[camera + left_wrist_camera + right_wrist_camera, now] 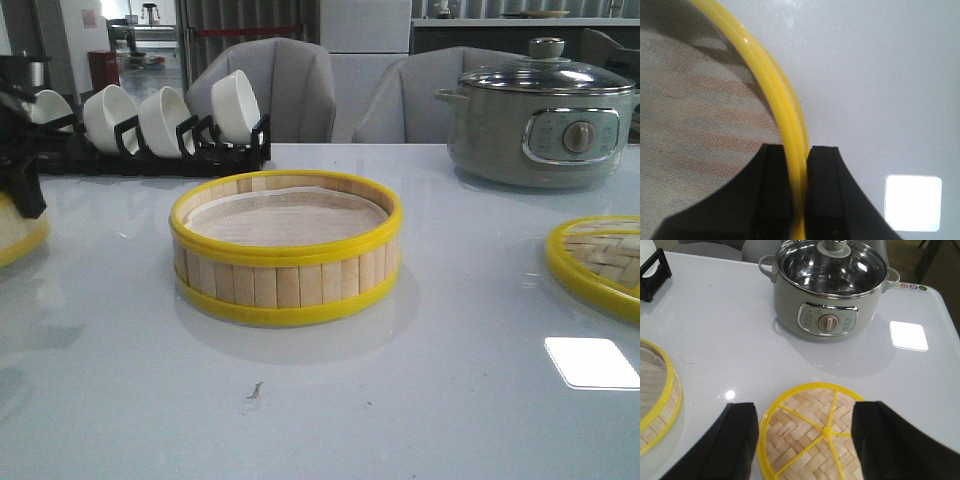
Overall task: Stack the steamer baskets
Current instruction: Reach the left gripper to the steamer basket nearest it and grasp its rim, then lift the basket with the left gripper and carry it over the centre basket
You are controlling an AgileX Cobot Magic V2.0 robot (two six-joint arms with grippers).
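The left gripper [800, 200] was clamped across the wall and yellow rim of the left steamer basket [15, 235], at the table's [430, 400] far left edge, about nine o'clock from centre. The centre steamer basket [286, 248], its likely destination, lay toward three o'clock from that held one, upright, liner showing. The left arm was plainly the nearer. The right gripper [805, 440] hung with fingers wide apart over the woven lid [815, 432] at three o'clock. Beyond, at one o'clock, stood the electric pot [540, 125]; at eleven, the bowl rack [150, 150].
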